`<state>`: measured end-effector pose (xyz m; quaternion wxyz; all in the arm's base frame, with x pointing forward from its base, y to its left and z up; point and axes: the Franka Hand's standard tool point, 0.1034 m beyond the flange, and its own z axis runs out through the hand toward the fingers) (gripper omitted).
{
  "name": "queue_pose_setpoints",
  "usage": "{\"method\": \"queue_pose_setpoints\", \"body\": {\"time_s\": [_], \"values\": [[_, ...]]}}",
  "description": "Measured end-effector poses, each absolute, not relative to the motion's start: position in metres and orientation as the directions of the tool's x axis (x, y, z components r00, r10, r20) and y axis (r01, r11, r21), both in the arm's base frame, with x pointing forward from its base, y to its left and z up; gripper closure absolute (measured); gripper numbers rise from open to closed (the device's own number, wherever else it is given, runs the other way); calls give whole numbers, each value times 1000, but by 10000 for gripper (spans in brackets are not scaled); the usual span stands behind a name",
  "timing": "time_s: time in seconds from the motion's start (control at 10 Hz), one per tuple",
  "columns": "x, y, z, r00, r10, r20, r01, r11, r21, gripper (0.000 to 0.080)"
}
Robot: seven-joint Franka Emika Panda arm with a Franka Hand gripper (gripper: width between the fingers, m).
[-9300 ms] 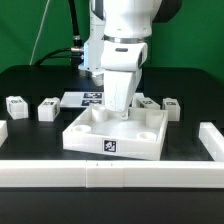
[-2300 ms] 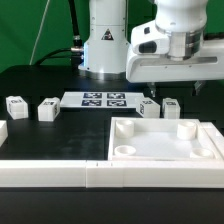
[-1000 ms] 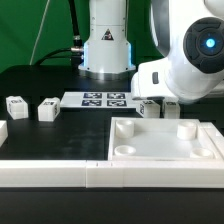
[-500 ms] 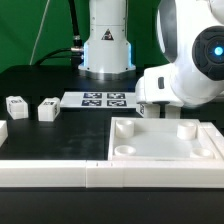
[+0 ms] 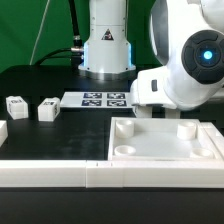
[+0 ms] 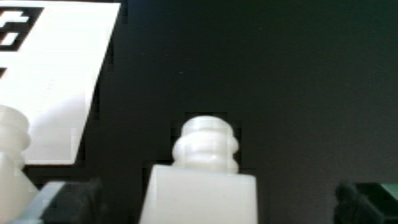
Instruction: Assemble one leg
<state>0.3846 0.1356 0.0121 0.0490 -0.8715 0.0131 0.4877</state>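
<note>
In the wrist view a white leg with a ribbed screw end lies between my gripper's two dark fingers, with a gap on each side. The gripper is open and touches nothing. A second leg lies beside it by the marker board. In the exterior view my arm hangs low behind the tray-like piece and hides those legs and the fingers. Two more legs sit at the exterior view's left.
The marker board lies at the back middle. A long white bar runs along the front. Another white piece sits at the exterior view's left edge. The robot base stands behind.
My arm has shifted toward the exterior view's right, over the two legs behind the tray-like piece. It now hides them. The tray-like piece has also moved to the right.
</note>
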Motion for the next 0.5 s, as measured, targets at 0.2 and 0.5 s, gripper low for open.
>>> {"method": "queue_pose_setpoints", "body": {"time_s": [0.2, 0.5], "values": [[385, 136, 12, 524, 22, -851, -72, -995, -70, 180], [385, 136, 12, 524, 22, -852, -72, -995, -70, 513]]}}
